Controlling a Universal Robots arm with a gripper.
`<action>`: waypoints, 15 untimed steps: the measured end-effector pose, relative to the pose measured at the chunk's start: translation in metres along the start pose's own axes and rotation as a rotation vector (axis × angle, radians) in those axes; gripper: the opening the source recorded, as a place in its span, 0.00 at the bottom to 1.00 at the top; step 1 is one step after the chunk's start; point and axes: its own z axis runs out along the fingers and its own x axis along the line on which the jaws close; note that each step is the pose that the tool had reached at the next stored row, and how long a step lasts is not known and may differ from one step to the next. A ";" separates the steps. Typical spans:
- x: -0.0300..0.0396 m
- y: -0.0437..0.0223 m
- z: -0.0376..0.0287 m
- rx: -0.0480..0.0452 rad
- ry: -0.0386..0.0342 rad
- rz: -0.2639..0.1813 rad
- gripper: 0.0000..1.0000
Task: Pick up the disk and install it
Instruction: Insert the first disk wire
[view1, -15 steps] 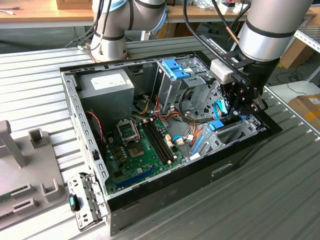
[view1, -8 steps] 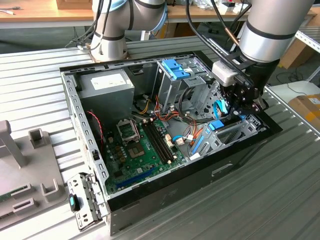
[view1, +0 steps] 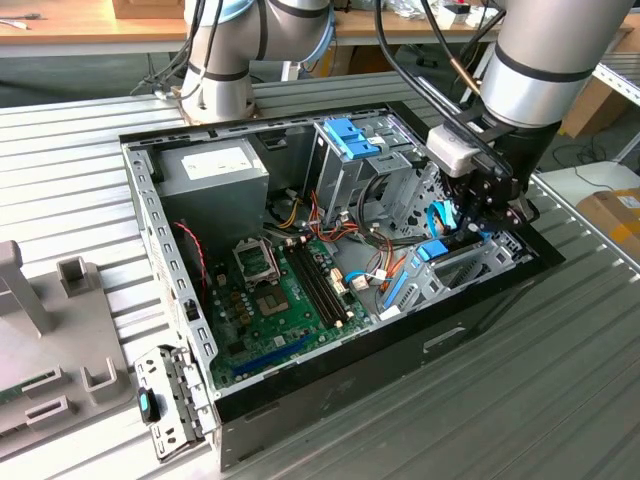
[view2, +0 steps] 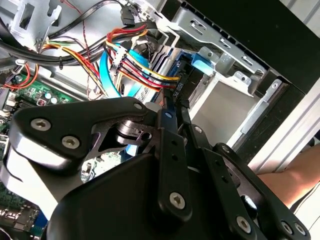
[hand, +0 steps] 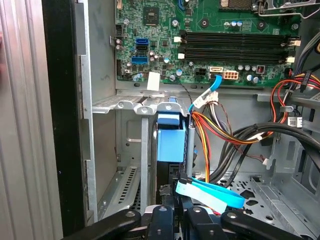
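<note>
Fingers seemed closed narrowly on the disk, held on edge and reaching ahead of them into the open computer case. My judgement: the drive bay beside it could catch the blue bracket, and the cables close alongside could snag or get pinched.

power supply label: a white sticker on top of the grey power supply, in the case's far corner towards the exterior view's left. Its print cannot be made out.
motherboard sticker: a small white square at the edge of the green motherboard, apparently blank.
black connector: a short row of white characters along its side, beside the coloured wires. It is not legible.
cable tag: a small white tag on the wire bundle. Its dark print is unreadable.
</note>
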 end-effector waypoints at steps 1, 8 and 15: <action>0.0000 0.0000 0.0000 0.0000 0.0000 0.000 0.17; 0.0000 0.0006 0.0026 -0.0007 0.0029 0.014 0.17; 0.0001 0.0002 -0.0010 -0.0008 0.0037 0.019 0.17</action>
